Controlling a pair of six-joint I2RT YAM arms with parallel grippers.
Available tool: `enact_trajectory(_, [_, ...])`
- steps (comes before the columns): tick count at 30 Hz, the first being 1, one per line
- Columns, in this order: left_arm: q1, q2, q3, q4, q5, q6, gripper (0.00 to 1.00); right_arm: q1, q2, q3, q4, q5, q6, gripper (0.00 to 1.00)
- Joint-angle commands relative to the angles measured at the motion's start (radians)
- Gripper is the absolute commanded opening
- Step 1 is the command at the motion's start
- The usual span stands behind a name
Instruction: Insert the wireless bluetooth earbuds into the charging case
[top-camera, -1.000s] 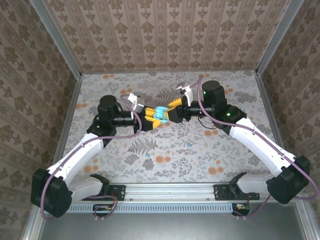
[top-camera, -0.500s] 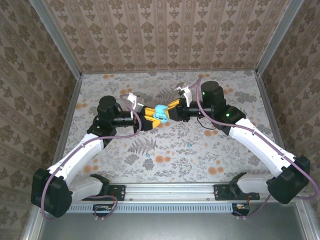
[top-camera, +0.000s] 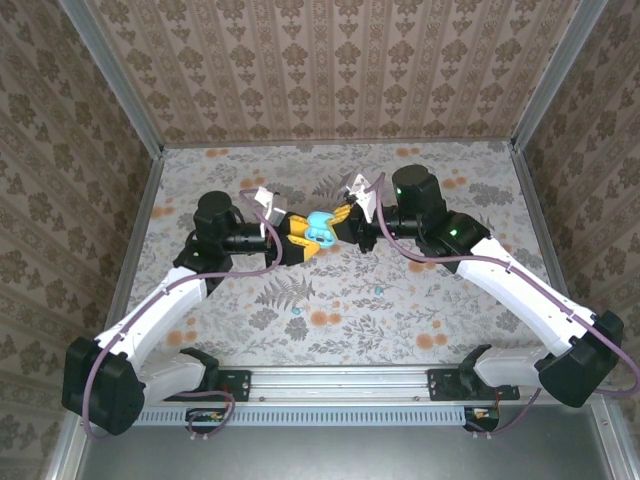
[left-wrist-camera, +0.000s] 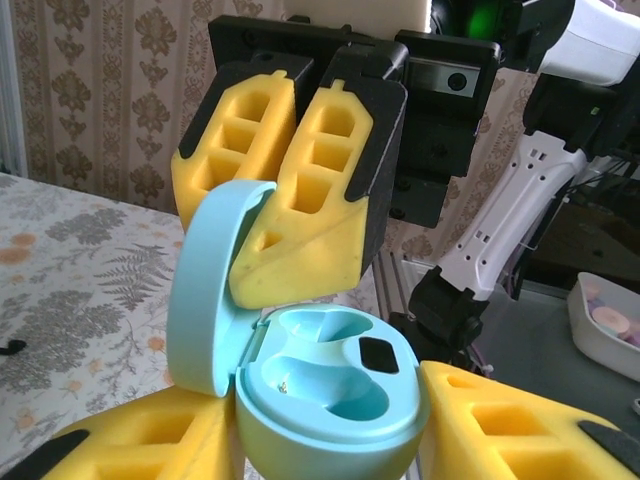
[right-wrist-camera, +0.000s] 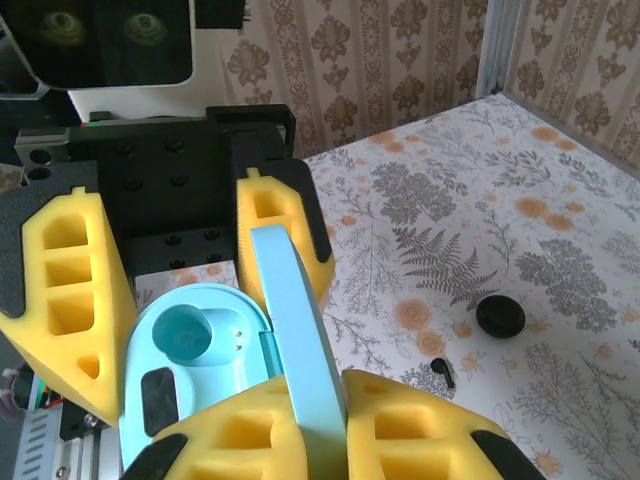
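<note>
The left gripper (top-camera: 305, 240) is partly closed around the lower half of the case (top-camera: 320, 228). Its two yellow foam pads (left-wrist-camera: 150, 440) press on the shell from either side and hold it up off the table (right-wrist-camera: 560, 230), near the middle of the work area and between the two arms. The case is open. Its lid (left-wrist-camera: 205, 300) stands nearly upright on the hinge, and the hollow inside faces up.

The right gripper (top-camera: 340, 220) meets the case from the opposite side. Its fingers (left-wrist-camera: 330, 200) are drawn together with hardly any gap between them. From the right wrist, the thin edge of the lid runs straight down to the seam between those fingers. I cannot tell whether they actually pinch the lid or only rest against it.

Inside the case, the pockets are empty, and the small black piece is a flat patch set into the rim. The round well (right-wrist-camera: 185, 335) beside it shows bare teal plastic.

An earbud (right-wrist-camera: 443, 371), a tiny black bud with a short stem, lies on the flowered table surface well apart from the case. A flat black disc (right-wrist-camera: 500, 316) lies near that earbud, a little farther back.
</note>
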Motion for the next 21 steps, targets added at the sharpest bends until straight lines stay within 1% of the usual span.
enact_trajectory(1, [-0.005, -0.002, 0.024, -0.025, 0.048, 0.036, 0.47, 0.015, -0.025, 0.043, -0.053, -0.026, -0.076, 0.08])
enact_trajectory(10, [-0.010, 0.003, 0.050, -0.072, 0.066, 0.083, 0.57, 0.016, -0.005, 0.087, -0.124, -0.060, -0.108, 0.05])
enact_trajectory(13, [-0.012, 0.003, 0.054, -0.082, 0.067, 0.091, 0.58, 0.017, 0.001, 0.092, -0.128, -0.065, -0.108, 0.05])
enact_trajectory(15, [-0.012, 0.003, 0.055, -0.087, 0.069, 0.096, 0.57, 0.018, 0.004, 0.095, -0.130, -0.067, -0.107, 0.05])
enact_trajectory(21, [-0.011, 0.004, 0.059, -0.089, 0.067, 0.098, 0.45, 0.018, 0.018, 0.106, -0.142, -0.079, -0.100, 0.07])
